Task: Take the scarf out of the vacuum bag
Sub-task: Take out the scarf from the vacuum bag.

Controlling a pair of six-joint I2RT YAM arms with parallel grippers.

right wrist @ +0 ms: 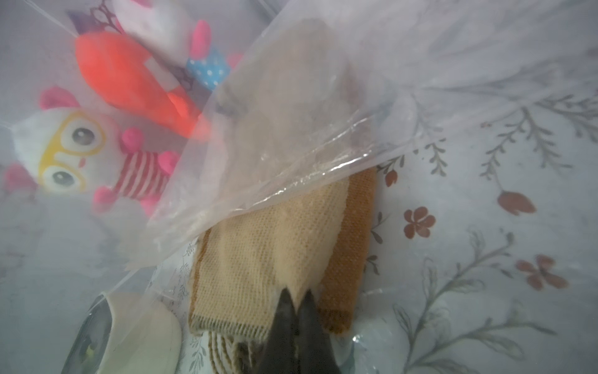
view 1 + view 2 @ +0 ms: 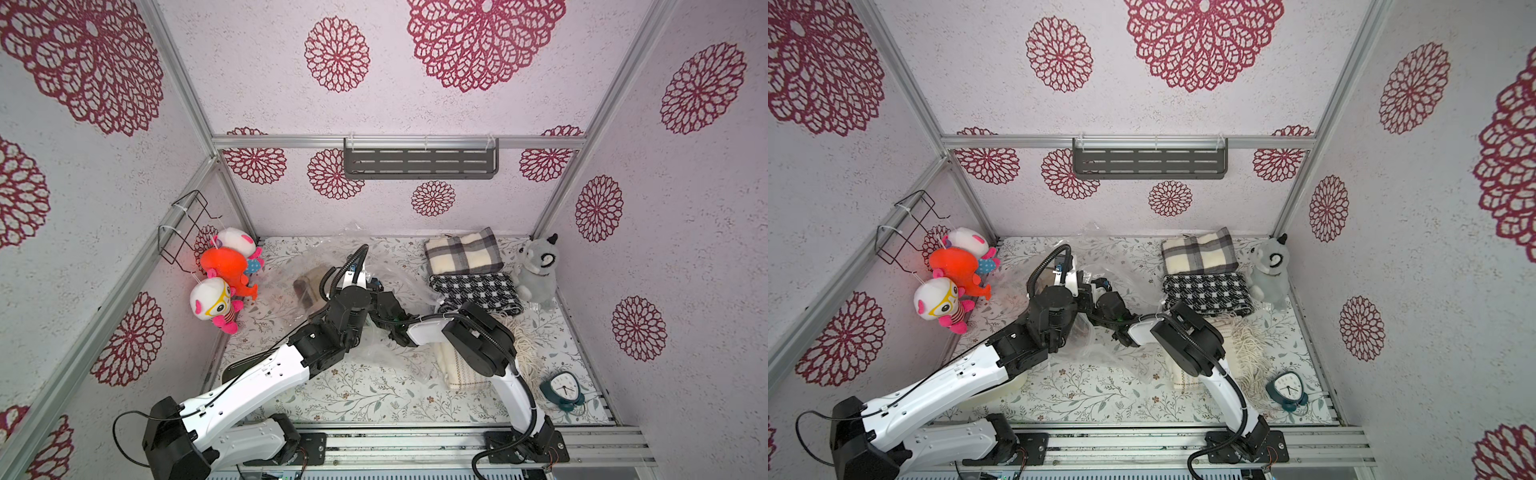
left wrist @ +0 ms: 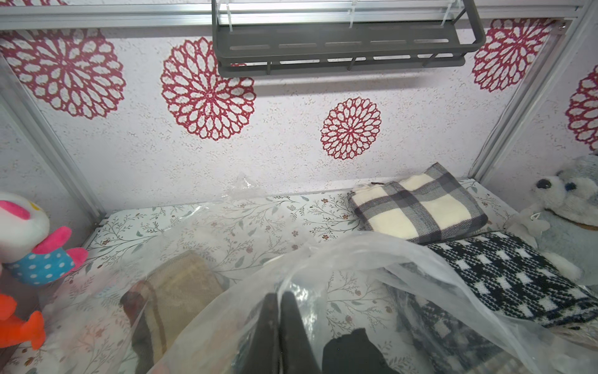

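While vacuum bag (image 1: 291,155) edge drapes over scarf (image 1: 259,246) w/ open mat (image 1: 469,200) beside, I've R gripper (image 1: 296,301) pinched on scarf's near end, L gripper (image 3: 280,301) clamping bag film.

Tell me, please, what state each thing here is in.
vacuum bag: crumpled, film lifted.
tan scarf: folded, inside the bag.
left hand: shut on bag film.
right hand: shut on the scarf's edge.
plaid scarf: folded, outside the bag.
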